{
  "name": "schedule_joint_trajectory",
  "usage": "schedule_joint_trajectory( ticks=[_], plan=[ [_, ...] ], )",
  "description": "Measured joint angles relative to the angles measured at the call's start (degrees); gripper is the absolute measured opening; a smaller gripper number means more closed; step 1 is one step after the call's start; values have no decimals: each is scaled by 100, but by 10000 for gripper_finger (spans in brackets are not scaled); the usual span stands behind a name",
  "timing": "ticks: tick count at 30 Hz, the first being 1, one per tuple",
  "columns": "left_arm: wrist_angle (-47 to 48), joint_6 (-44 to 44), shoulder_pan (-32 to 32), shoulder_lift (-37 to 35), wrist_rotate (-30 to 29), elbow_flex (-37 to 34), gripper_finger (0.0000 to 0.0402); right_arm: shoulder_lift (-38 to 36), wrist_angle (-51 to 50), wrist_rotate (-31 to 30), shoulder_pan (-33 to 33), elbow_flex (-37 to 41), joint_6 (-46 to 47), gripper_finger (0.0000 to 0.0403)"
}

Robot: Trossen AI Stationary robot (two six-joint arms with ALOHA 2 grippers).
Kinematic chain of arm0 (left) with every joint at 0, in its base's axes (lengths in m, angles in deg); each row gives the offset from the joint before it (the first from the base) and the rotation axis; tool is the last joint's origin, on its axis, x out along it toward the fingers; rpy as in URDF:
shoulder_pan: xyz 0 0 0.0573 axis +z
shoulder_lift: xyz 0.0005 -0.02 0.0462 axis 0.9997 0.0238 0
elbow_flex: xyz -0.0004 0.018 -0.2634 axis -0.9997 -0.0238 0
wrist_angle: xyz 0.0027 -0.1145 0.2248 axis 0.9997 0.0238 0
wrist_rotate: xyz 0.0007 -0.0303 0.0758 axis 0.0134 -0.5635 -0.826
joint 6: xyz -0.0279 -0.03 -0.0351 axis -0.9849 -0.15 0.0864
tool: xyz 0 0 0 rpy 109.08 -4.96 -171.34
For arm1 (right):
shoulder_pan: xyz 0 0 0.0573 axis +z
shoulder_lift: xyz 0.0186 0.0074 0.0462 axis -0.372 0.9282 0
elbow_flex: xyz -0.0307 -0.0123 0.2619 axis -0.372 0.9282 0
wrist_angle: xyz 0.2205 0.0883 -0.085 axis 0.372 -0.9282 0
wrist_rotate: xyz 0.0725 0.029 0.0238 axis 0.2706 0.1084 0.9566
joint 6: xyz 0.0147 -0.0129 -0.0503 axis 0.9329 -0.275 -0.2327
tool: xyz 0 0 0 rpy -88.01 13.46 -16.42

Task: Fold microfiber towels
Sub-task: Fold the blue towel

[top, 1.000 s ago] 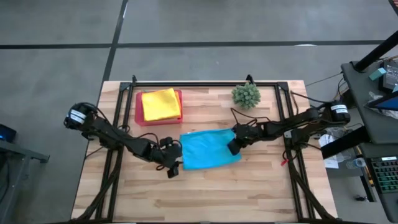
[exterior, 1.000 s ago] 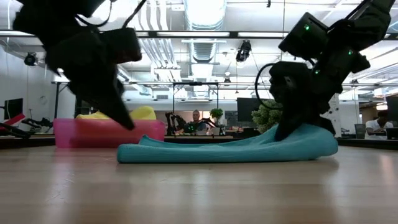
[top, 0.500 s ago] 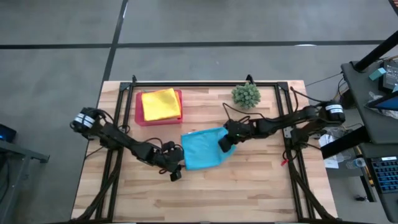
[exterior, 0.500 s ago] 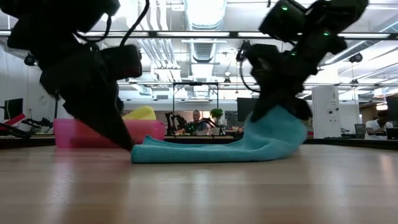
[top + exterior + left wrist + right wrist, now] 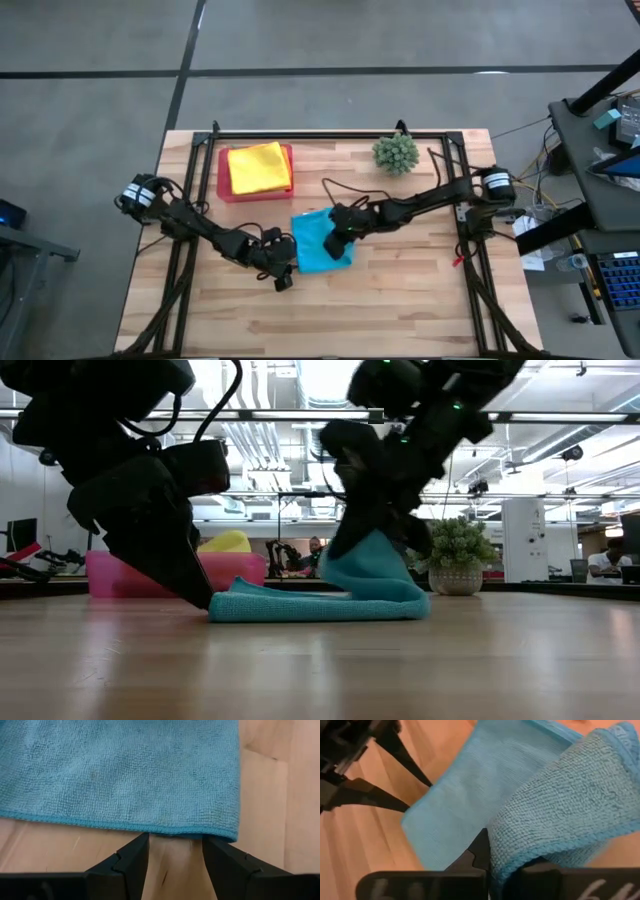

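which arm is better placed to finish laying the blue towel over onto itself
Right. The right pincer is shut on the turquoise towel, its raised edge curled over the flat half. The left pincer sits open at the towel's opposite edge on the table, holding nothing.

The desk (image 5: 400,310) is made of pale wooden planks with a black metal frame running along its edges. Around it the floor (image 5: 100,60) is smooth grey concrete, crossed by dark seam lines. Off to the right stands a dark workstation (image 5: 600,130) cluttered with cables and gear. Looking level across the desk, the room opens into a big industrial space: exposed silver ducts (image 5: 325,435) and pipes overhead, with bright ceiling lights. A white pillar (image 5: 520,540) stands on the right. Far back, a person (image 5: 315,550) sits at a bench, another person (image 5: 605,563) sits at the right edge, and dark monitors show along the left wall.
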Motion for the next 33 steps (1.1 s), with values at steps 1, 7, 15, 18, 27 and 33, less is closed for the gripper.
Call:
schedule_joint_trajectory(
  ticks=[1, 7, 15, 18, 27, 33],
  plan=[
    [-1, 0, -2, 0, 0, 0, 169, 95, -56, -2, 16, -131, -72, 12],
    [-17, 7, -16, 0, -30, 0, 169, 573, -531, -93, 83, -820, -347, 25],
    [-70, 7, -18, 0, -48, 0, 169, 858, -989, -561, 102, -1325, -651, 119],
    [-125, 13, -18, 0, -48, 0, 169, 864, -983, -567, 119, -1425, -791, 161],
    [-136, 44, -18, -26, -5, 0, 169, 832, -1048, -563, 415, -1735, -1230, 231],
    [-100, 68, -18, -155, 9, -2, 169, 427, -1282, -593, 634, -1760, -1862, 241]
  ],
)
